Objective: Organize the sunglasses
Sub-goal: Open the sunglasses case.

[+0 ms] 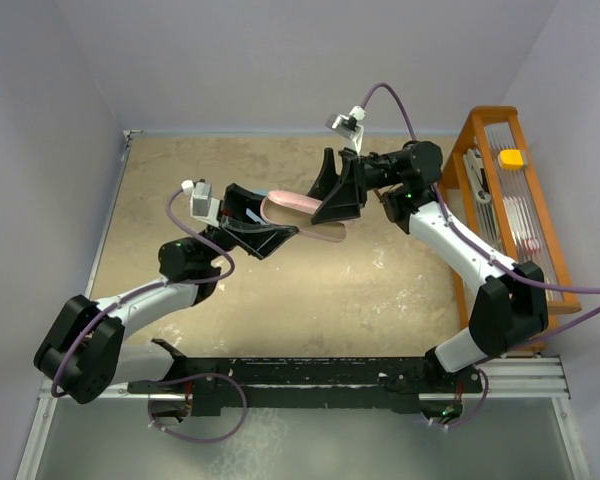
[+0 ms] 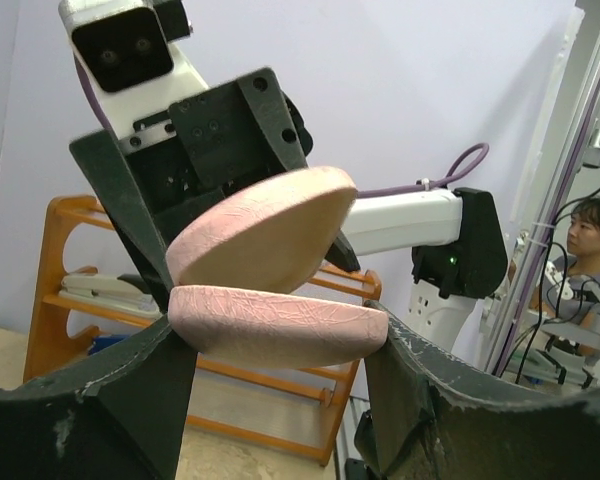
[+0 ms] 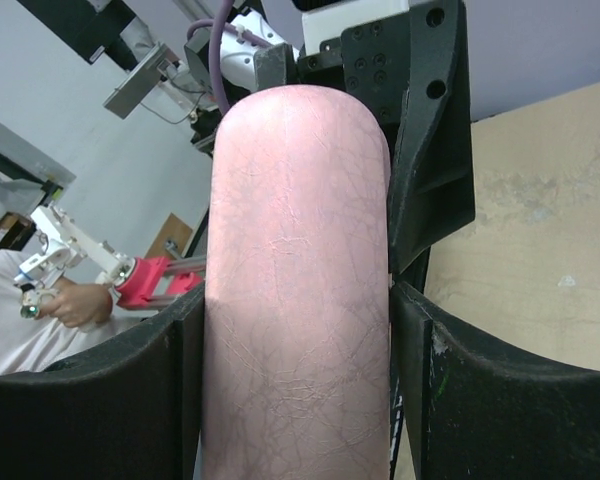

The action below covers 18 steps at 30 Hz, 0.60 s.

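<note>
Above the middle of the table (image 1: pixel 400 290), the pink case (image 1: pixel 298 208) is held ajar, its lower shell (image 2: pixel 275 330) gripped by the left gripper (image 1: pixel 273 236) and its lid (image 2: pixel 260 230) by the right gripper (image 1: pixel 337 205). The sunglasses are seen in no view, and whether they lie inside cannot be told. For a clean closing, the lower shell should be held level while the lid is pressed down slowly, in line with the hinge.

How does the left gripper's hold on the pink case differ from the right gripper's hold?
The left gripper clamps the lower half of the pink case, lying near level; the right gripper clamps the upper half, tilted up and ajar. The left gripper reaches in from the left, the right gripper from the right. Both grip across the case's width.
</note>
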Motion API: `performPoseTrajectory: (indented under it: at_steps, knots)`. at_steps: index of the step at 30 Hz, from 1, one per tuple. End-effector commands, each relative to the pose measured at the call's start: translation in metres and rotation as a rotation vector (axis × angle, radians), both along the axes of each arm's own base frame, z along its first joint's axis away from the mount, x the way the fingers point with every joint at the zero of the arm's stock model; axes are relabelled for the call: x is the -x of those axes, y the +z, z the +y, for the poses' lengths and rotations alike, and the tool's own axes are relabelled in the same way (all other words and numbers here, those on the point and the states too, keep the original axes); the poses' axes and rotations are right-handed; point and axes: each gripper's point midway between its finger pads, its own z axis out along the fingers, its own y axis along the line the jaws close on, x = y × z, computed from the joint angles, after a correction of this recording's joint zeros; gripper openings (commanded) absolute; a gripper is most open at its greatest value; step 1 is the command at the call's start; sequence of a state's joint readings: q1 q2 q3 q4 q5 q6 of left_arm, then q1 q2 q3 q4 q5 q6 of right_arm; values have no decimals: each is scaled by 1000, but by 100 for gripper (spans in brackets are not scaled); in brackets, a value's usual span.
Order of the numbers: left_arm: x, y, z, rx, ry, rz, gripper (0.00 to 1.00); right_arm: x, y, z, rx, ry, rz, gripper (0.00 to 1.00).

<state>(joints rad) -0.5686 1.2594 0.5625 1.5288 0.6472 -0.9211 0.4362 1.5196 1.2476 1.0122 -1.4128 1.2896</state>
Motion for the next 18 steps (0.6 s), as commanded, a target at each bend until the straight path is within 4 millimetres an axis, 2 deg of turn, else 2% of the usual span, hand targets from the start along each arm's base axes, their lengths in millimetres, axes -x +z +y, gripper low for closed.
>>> performPoseTrajectory:
  at_steps: [1, 18]
  knots:
    - [49, -44, -11, -159, -208, -81, 19, -10, 94, -19, -275, -190, -271, 0]
    - [42, -62, -15, -228, -159, -86, 19, -12, 93, -18, -276, -184, -250, 0]
